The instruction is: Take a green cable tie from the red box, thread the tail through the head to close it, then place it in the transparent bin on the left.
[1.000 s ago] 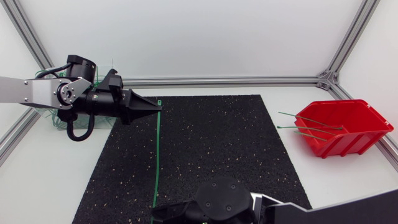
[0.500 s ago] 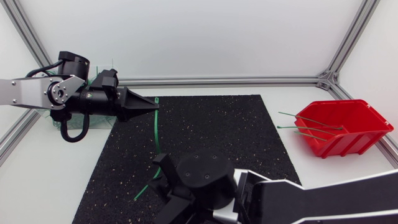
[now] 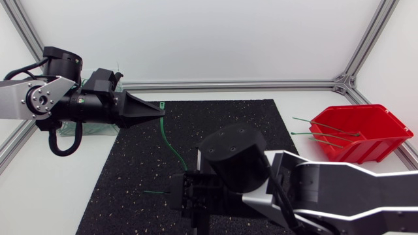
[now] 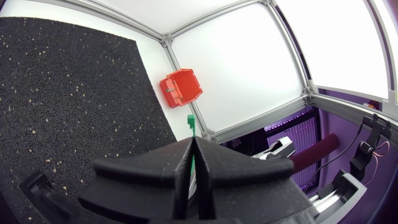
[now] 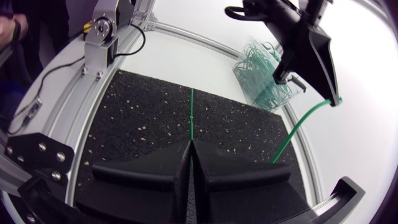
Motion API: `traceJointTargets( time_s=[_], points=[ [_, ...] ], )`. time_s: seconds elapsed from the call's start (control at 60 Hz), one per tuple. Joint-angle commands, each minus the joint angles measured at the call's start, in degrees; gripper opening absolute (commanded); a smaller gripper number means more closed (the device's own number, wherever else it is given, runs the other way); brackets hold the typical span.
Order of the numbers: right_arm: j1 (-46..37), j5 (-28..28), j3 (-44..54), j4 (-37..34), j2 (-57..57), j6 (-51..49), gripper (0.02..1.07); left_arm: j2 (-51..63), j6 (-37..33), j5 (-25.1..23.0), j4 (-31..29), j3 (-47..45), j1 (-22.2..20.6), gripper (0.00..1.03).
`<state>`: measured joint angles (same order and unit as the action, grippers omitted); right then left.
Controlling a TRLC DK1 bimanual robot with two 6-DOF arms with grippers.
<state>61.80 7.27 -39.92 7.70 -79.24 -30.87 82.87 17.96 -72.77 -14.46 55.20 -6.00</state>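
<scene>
While the left gripper (image 3: 160, 111) hangs over the far left edge of the mat (image 3: 228, 130), its fingers are pressed together on the head end of the green tie (image 3: 170, 147). The left wrist view shows the little green head poking out just past the closed tips.

From there the tie bows down and across the mat to the right gripper (image 3: 181, 193), low over the middle of the mat. That one is clamped on the strap too. In the right wrist view its two fingers meet, with the thin tail running straight out ahead from between them. From above, the tail shows as a short green line sticking out of the right gripper toward the left side.

So the tie is strung between both grippers, head and tail well apart, not yet threaded. Whether the strap brushes the mat, I cannot tell.

The red box (image 3: 366, 140) sits on the table's right side, off the mat, with more ties (image 3: 326, 130) lying across its open front. The bin (image 5: 244, 62) stands behind the left arm, just off the mat's corner, holding a tangle of green ties.
</scene>
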Motion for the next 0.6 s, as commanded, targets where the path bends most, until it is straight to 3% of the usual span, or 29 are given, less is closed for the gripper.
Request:
traceJointTargets(
  time_s=[0.0,0.217,0.383,0.467,0.583],
  points=[
    [-1.8,2.6,-1.1,-2.6,2.3,9.1,0.07,-1.8,-0.6,0.2,-0.8,-1.7,-0.6,0.04],
    [0.7,4.2,-5.5,-12.7,7.2,19.9,0.07,-6.6,-0.5,1.5,-0.9,-4.3,-1.8,0.04],
    [2.9,3.0,-10.4,-21.4,12.2,20.5,0.07,-9.8,0.7,3.0,-0.8,-6.1,-3.6,0.04],
    [2.7,8.0,-12.7,-26.2,14.4,18.5,0.07,-11.2,2.0,3.6,-0.7,-6.5,-4.4,0.04],
    [2.9,8.0,-15.4,-29.5,17.0,18.9,0.07,-13.0,3.6,4.7,-0.6,-6.9,-6.0,0.04]
  ],
)
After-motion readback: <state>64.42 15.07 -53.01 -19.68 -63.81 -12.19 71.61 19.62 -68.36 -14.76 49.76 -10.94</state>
